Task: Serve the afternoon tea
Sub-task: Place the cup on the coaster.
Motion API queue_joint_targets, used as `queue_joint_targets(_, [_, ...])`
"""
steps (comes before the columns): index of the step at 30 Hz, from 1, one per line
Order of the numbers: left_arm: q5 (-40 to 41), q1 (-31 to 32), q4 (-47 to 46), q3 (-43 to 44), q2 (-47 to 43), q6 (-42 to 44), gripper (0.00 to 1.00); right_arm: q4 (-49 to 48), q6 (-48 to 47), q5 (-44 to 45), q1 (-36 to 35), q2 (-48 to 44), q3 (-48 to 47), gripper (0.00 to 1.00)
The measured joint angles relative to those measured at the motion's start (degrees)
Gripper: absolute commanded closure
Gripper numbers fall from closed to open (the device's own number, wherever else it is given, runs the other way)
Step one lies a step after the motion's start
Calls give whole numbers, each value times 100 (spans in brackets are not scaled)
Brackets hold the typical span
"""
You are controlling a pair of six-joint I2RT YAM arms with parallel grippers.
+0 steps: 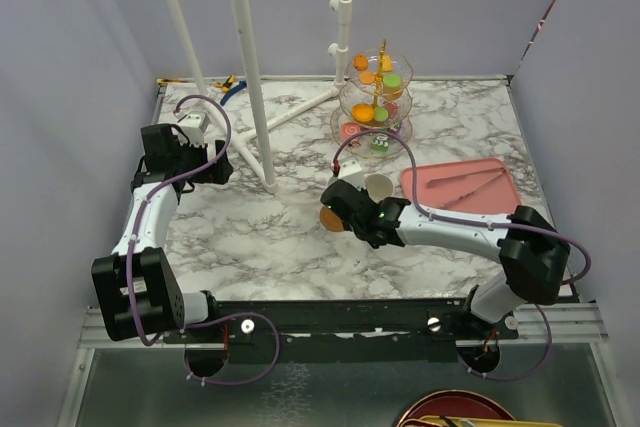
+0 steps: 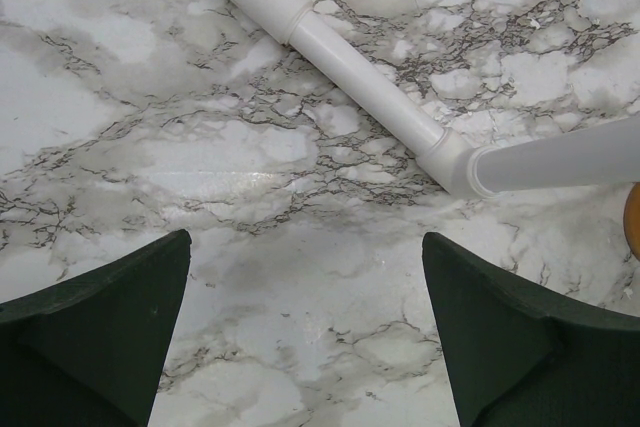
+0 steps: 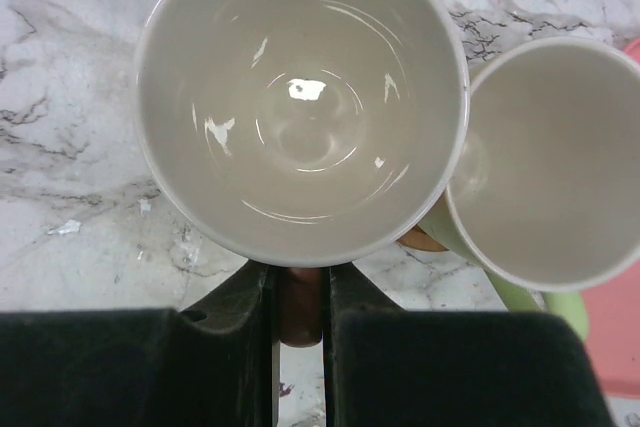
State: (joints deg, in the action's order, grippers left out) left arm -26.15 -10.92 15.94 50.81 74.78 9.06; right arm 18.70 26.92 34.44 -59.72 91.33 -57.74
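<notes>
Glass three-tier stand (image 1: pixel 344 99) of macarons (image 1: pixel 363 112) at back; pink mug (image 3: pixel 300 97) upright, empty — green mug (image 3: pixel 555 162) alongside, on coaster (image 3: pixel 425 239)

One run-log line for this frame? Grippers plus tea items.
left gripper: open, above marble table | right gripper: shut on near mug's handle | green mug: on second coaster | tiered stand: holds sweets

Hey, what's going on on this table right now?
The right gripper is pinched shut on the handle of a mug. That mug is right beside a pale-green mug, near the pink tray. The left gripper hangs open over the marble table by a white pipe, holding nothing. The glass tiered stand, loaded with sweets, stands at the far edge.
</notes>
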Motion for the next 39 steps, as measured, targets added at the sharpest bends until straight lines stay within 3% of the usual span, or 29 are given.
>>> queue_joint_targets(7, [-26, 0, 0, -2, 0, -2, 1, 184, 94, -92, -136, -424, 109, 100])
queue_joint_targets(22, [-48, 0, 0, -4, 0, -7, 1, 70, 345, -120, -417, -11, 170, 96])
queue_joint_targets(27, [-55, 0, 0, -4, 2, -7, 1, -37, 411, -90, -457, 50, 153, 82])
queue_joint_targets(34, [-90, 0, 0, -7, 2, -4, 1, -42, 616, -103, -476, 50, 166, 49])
queue_joint_targets(39, [-116, 0, 0, -7, 0, -4, 1, 57, 704, -83, -483, -26, 188, 38])
